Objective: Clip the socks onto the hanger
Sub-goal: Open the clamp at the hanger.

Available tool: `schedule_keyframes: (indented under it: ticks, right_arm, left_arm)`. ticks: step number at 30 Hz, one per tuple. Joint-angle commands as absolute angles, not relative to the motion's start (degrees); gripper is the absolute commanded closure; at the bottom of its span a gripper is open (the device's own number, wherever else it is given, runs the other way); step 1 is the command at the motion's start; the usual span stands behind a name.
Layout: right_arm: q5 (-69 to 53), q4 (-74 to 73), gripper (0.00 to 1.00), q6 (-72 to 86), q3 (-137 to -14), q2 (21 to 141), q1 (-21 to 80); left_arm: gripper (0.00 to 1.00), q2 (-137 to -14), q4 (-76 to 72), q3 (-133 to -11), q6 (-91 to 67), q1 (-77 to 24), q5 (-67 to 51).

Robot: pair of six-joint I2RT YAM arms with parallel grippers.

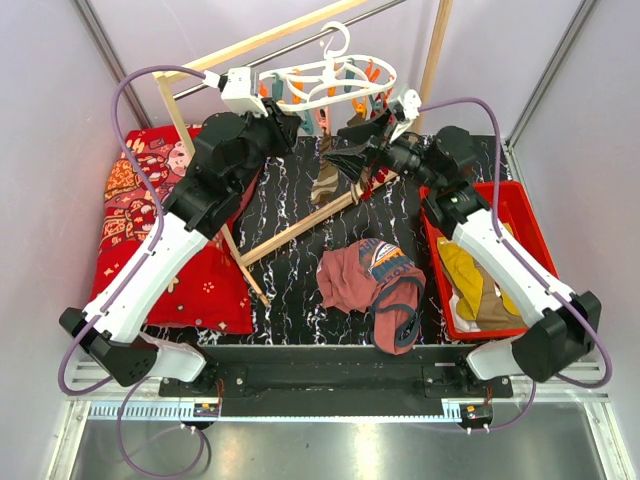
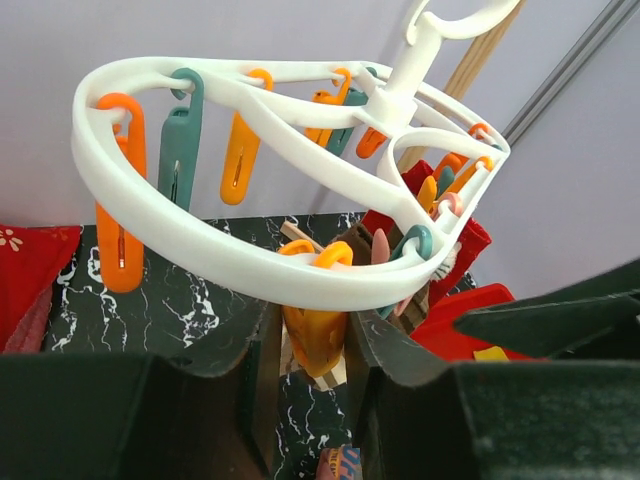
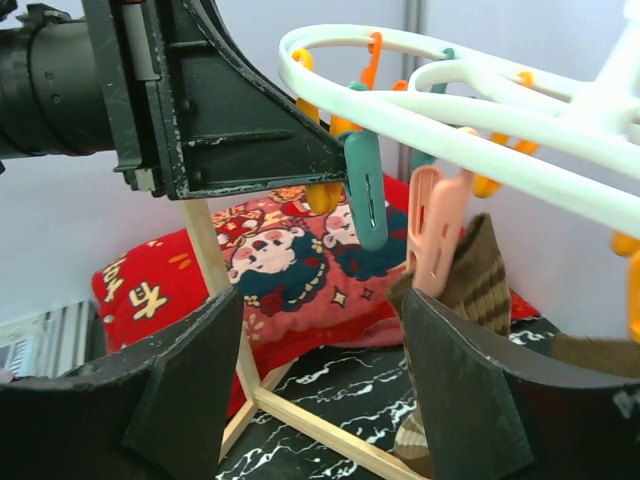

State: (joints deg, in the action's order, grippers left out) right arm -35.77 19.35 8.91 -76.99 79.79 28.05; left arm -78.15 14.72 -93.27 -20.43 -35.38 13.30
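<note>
The white hanger point(image 1: 322, 74) hangs from the rail of the wooden rack, its ring point(image 2: 200, 250) lined with orange and teal pegs. My left gripper point(image 1: 288, 118) reaches up under the ring and is shut on an orange peg point(image 2: 318, 345), which sits between both fingers. A brown-and-tan striped sock point(image 3: 482, 282) hangs from a pink peg point(image 3: 435, 228). My right gripper point(image 3: 320, 345) stands open at that sock, with nothing held between its fingers. A red sock point(image 2: 466, 248) hangs behind. A mustard sock point(image 1: 462, 270) lies in the red bin.
A wooden rack pole point(image 1: 300, 225) lies slanted across the black marble mat. A rust-maroon garment point(image 1: 372, 285) is heaped at the mat's front. The red cartoon cushion point(image 1: 140, 215) lies on the left, the red bin point(image 1: 528, 225) on the right.
</note>
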Motion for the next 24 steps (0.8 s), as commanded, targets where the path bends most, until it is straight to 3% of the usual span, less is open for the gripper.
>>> schedule_keyframes:
  ticks: [1, 19, 24]
  right_arm:
    - [-43.9, 19.2, 0.29, 10.5, -82.8, 83.8, 28.0]
    - [-39.7, 19.8, 0.32, 7.6, -90.9, 94.1, 29.5]
    - [-40.3, 20.9, 0.41, 8.1, -91.8, 95.4, 29.5]
  left_arm:
    - [0.85, -76.0, 14.7, -93.6, -21.4, -35.9, 12.5]
    - [0.85, -75.8, 15.1, -94.1, -22.2, -36.7, 11.2]
    - [0.85, -75.9, 15.0, -94.2, -22.2, -36.7, 10.7]
